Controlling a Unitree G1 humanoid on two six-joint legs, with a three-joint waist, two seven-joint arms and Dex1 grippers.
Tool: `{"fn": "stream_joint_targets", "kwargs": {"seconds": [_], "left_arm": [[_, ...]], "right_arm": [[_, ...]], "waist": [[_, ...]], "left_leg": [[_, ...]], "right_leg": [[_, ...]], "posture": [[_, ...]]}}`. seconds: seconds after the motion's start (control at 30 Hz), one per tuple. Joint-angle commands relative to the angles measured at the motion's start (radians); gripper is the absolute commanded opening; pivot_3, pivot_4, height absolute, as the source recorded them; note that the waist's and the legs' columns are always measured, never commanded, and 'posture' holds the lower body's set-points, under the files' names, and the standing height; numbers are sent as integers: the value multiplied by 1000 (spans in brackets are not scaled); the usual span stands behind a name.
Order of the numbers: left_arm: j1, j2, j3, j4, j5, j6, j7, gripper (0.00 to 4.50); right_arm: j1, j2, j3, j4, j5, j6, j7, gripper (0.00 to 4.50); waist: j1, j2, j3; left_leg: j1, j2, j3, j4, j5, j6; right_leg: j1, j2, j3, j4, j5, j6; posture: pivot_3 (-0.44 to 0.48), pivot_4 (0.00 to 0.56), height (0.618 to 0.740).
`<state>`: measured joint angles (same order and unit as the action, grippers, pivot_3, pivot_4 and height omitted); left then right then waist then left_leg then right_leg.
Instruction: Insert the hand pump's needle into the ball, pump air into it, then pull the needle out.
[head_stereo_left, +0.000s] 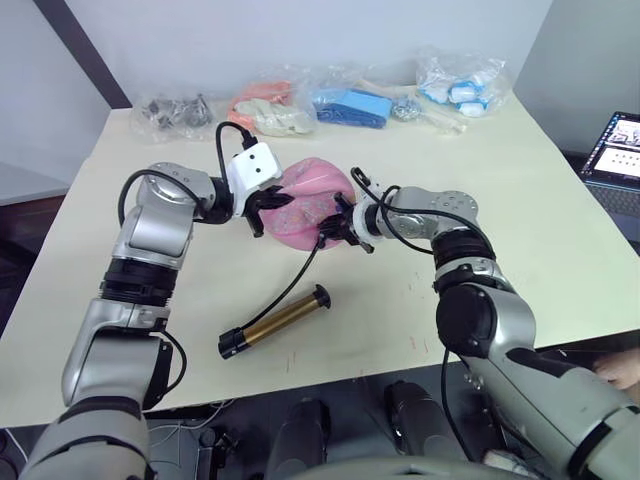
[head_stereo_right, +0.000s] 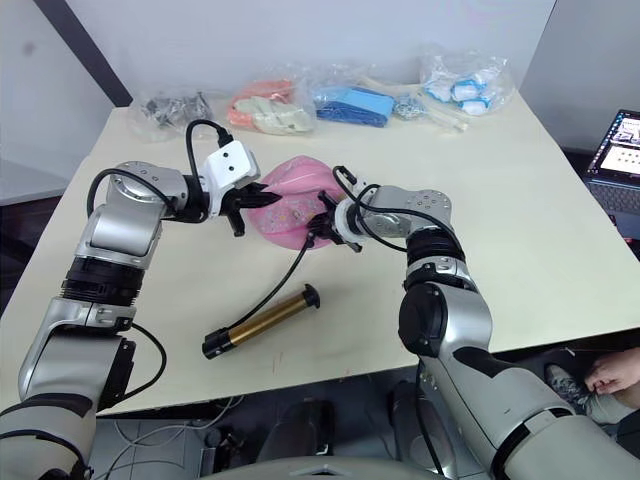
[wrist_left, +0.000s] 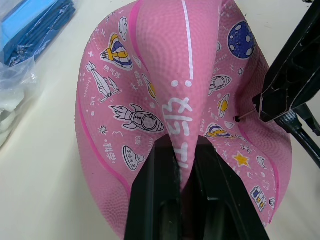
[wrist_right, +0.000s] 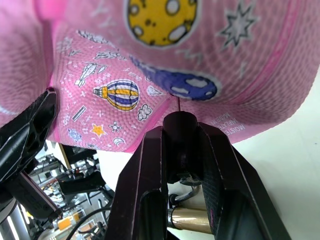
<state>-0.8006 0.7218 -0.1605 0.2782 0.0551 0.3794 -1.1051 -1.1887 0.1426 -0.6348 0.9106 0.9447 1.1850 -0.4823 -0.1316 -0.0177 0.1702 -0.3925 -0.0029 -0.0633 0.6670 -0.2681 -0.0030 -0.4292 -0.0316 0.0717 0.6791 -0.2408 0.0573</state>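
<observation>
The needle (wrist_right: 178, 103) is held straight ahead of the right gripper (wrist_right: 181, 134), its tip meeting the ball (wrist_left: 165, 90); the fingers are clamped on the hose's end fitting. A raised fold of the slack ball is pinched by the left gripper (wrist_left: 183, 165). The hand pump (head_stereo_left: 275, 320) lies untouched on the table (head_stereo_left: 540, 220), nearer the robot.

Ball (head_stereo_left: 310, 205): pink, deflated, creasing into a ridge.
Pump (head_stereo_left: 275, 322): lying flat on table, hose curving up to ball.
Needle (wrist_right: 177, 103): tip touching ball.

Plastic bags (head_stereo_left: 350, 100) on table (head_stereo_left: 560, 230); laptop (head_stereo_left: 615, 150)
</observation>
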Motion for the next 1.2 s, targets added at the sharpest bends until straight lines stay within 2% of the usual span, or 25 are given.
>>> {"fn": "stream_joint_targets", "kwargs": {"seconds": [0.03,0.17,0.37,0.73,1.2], "left_arm": [[44,-5,-66,-31,-7,19,-67,45],[49,-2,-67,-39,-8,26,-69,45],[55,2,-68,-43,-9,34,-73,45],[55,2,-72,-36,-11,36,-76,45],[50,-4,-73,-18,-13,65,-77,45]], "right_arm": [[-29,5,10,24,-33,-83,35,341],[-41,-7,10,54,-58,-112,63,341],[-53,-16,14,95,-88,-142,99,341],[-73,-25,29,188,-160,-250,165,341],[-95,-35,24,203,-176,-252,204,341]], "waist": [[-2,0,0],[-7,0,0],[-12,0,0],[-17,0,-2],[-18,0,-4]], "left_leg": [[1,0,0,0,0,0],[3,1,0,-1,0,0],[13,2,0,-5,0,0],[15,5,0,-5,0,0],[15,6,0,-6,0,0]], "right_leg": [[1,0,0,0,0,0],[2,1,0,0,0,0],[13,2,0,-3,0,-1],[13,4,0,-3,0,-1],[13,6,1,-3,0,-1]], "posture": [[0,150,740],[0,150,740],[0,150,740],[0,150,740],[0,150,740]]}}
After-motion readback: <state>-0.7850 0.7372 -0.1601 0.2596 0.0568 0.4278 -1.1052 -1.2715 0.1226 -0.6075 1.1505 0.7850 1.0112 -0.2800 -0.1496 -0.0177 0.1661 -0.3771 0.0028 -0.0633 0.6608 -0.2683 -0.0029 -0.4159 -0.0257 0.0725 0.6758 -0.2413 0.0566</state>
